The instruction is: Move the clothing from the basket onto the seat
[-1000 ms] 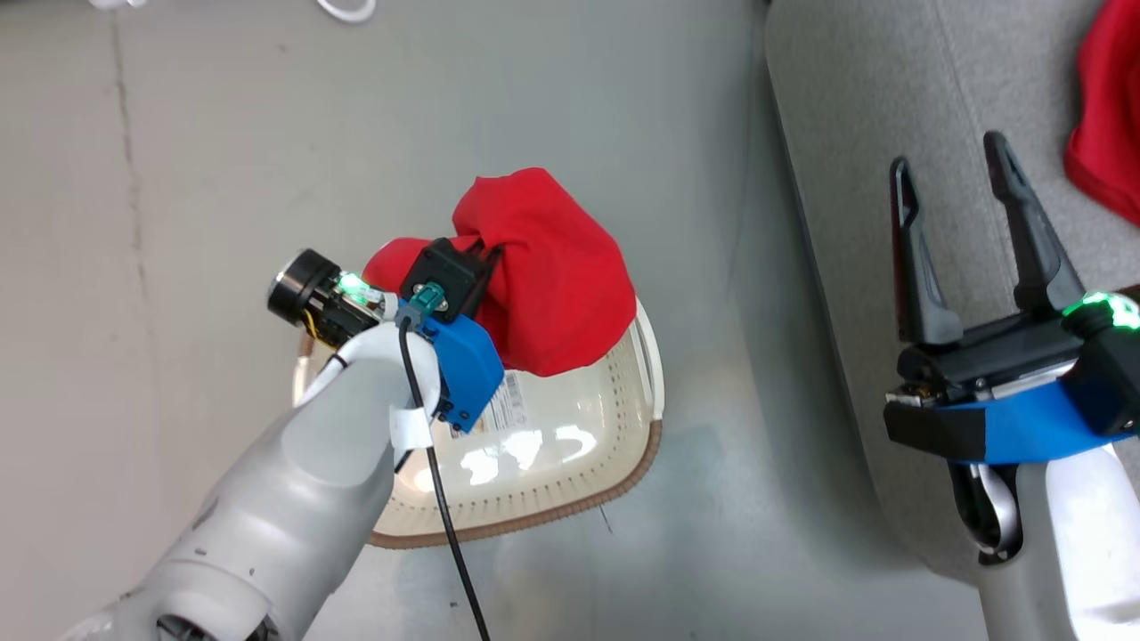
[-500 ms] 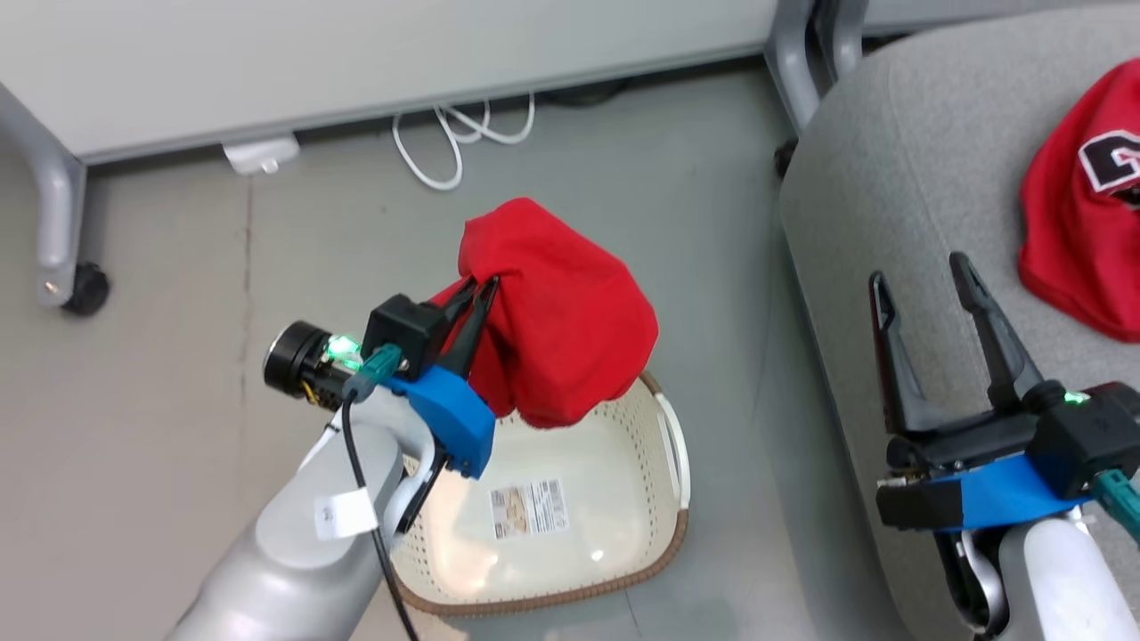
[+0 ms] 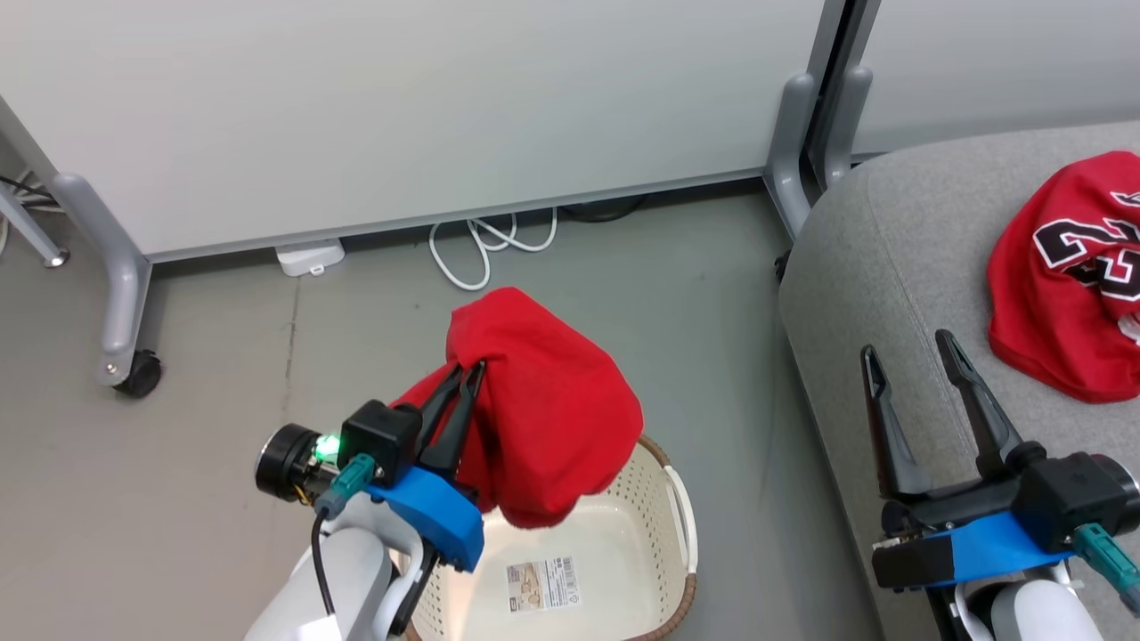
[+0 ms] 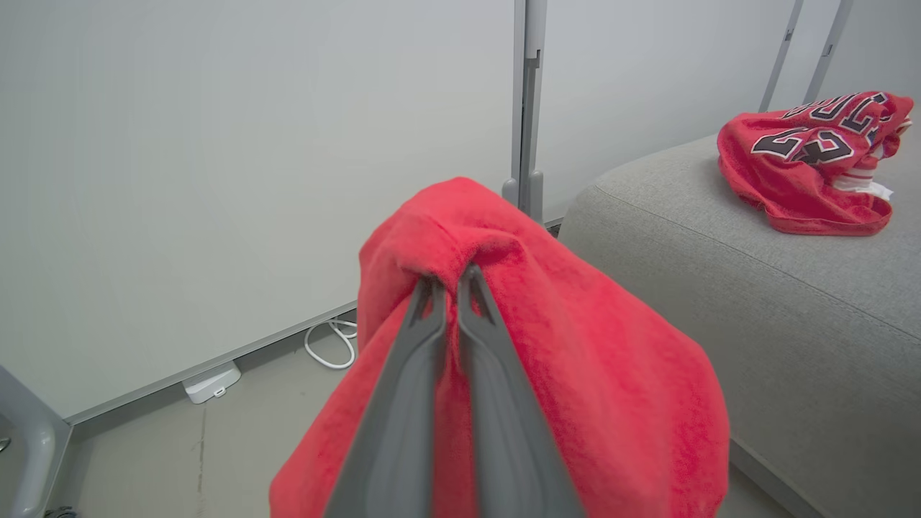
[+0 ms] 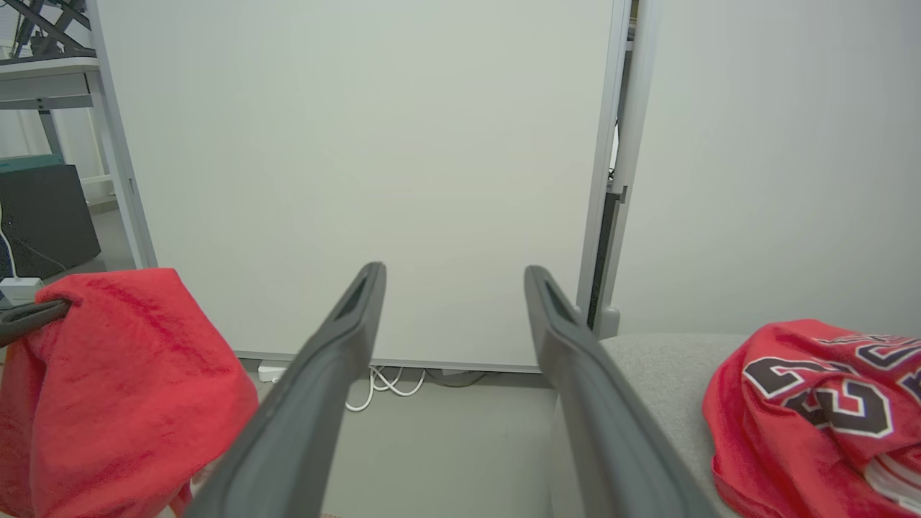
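The left hand (image 3: 472, 367) pinches the fuzzy red garment (image 3: 543, 418), bunched and drooping over the perforated cream basket (image 3: 681, 534). The right hand (image 3: 904, 344) gapes wide above the grey woven seat (image 3: 873, 249), where the crumpled jersey (image 3: 1060, 294) lies. The head camera has tilted up since a second ago.

plain red garment (image 3: 543, 418) hanging above basket (image 3: 626, 499), jersey (image 3: 1060, 276) on seat (image 3: 891, 258)

The grey floor (image 3: 223, 338) carries the cream basket (image 3: 655, 499), upright and near the rounded edge of the seat (image 3: 891, 267) — apart, not touching. Farther back, along the foot of the partition (image 3: 401, 116), lie a looped white cable (image 3: 485, 249) and a small white box (image 3: 309, 257), perhaps a power adapter. A black caster (image 3: 138, 374) rests at left. On the seat lies a crumpled red jersey (image 3: 1060, 276) — lettering up.
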Robot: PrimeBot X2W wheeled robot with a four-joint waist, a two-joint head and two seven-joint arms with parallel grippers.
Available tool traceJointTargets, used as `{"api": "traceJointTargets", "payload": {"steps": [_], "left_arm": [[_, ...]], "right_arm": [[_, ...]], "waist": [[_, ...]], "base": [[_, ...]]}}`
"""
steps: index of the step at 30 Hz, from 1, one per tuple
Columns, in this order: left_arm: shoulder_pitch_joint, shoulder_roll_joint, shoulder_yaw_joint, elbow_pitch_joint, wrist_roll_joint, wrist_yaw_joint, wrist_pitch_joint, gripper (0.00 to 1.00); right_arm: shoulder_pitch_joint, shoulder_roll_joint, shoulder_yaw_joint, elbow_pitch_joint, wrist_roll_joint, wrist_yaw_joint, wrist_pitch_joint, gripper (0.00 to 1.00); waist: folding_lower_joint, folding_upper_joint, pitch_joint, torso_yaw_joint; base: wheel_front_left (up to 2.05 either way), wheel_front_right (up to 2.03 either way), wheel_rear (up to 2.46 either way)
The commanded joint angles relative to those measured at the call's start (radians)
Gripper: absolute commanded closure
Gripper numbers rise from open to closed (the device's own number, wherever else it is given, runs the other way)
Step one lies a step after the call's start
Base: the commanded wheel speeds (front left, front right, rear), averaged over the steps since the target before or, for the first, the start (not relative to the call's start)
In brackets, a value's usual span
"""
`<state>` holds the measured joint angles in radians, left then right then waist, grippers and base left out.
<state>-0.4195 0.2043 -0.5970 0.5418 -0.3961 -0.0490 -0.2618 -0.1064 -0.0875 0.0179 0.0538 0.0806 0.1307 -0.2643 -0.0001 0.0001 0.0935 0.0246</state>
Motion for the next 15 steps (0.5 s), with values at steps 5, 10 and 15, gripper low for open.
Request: {"api": "traceJointTargets", "payload": {"steps": [5, 10, 15], "left_arm": [[0.049, 0.0, 0.025, -0.051, 0.026, 0.005, -0.005, 1.0], [0.064, -0.001, 0.032, -0.079, 0.046, 0.001, -0.005, 1.0], [0.049, -0.005, 0.036, -0.093, 0.063, -0.002, -0.005, 1.0]], "right_arm": [[0.033, 0.009, -0.006, 0.004, 0.001, 0.0, 0.0, 0.0], [0.034, 0.012, -0.003, 0.003, 0.001, 0.0, 0.0, 0.0], [0.011, 0.005, 0.026, -0.001, 0.005, 0.0, 0.0, 0.0]], "waist": [[0.0001, -0.0001, -0.025, 0.01], [0.0001, -0.0001, -0.03, 0.02], [0.0001, -0.0001, -0.026, 0.027]], "base": [[0.0, 0.0, 0.0], [0.0, 0.0, 0.0], [0.0, 0.0, 0.0]]}}
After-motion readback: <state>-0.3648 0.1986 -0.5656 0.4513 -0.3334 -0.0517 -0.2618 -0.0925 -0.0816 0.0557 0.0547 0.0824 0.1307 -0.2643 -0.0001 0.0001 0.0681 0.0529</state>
